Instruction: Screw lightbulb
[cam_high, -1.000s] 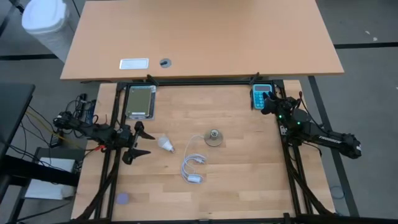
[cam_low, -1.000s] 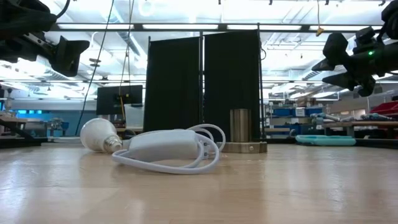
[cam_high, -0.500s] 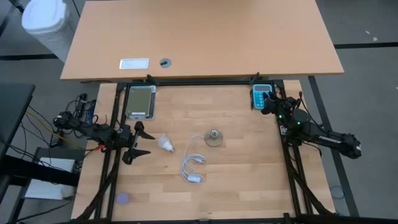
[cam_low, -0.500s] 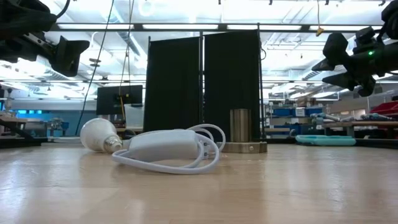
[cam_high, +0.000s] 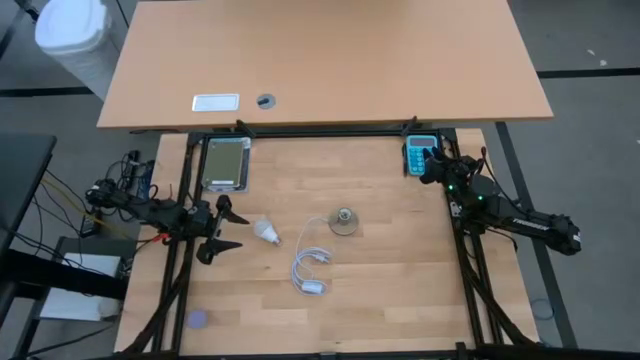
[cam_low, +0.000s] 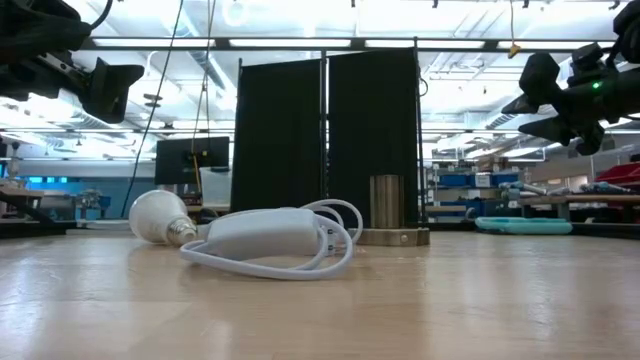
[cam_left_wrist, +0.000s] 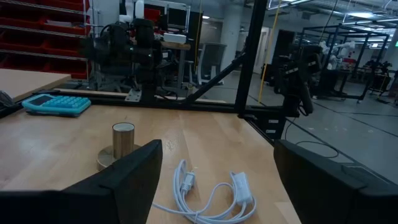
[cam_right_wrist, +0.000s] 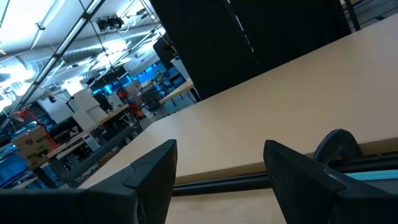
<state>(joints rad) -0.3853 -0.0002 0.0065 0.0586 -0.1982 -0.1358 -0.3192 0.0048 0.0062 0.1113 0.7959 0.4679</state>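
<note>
Overhead and low views show lightbulb (cam_high: 265, 232) just ahead of left gripper (cam_high: 226, 229) | fingers spread, empty | right gripper (cam_high: 428, 165) parted, empty

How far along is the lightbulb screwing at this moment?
Nothing looks done: the lightbulb lies on its side on the table, apart from the socket, with the coiled cable nearby. Nothing is in hand: the left gripper hangs open beside the bulb, and the right gripper waits open by the blue calculator. Grasping, carrying and screwing remain.
</note>
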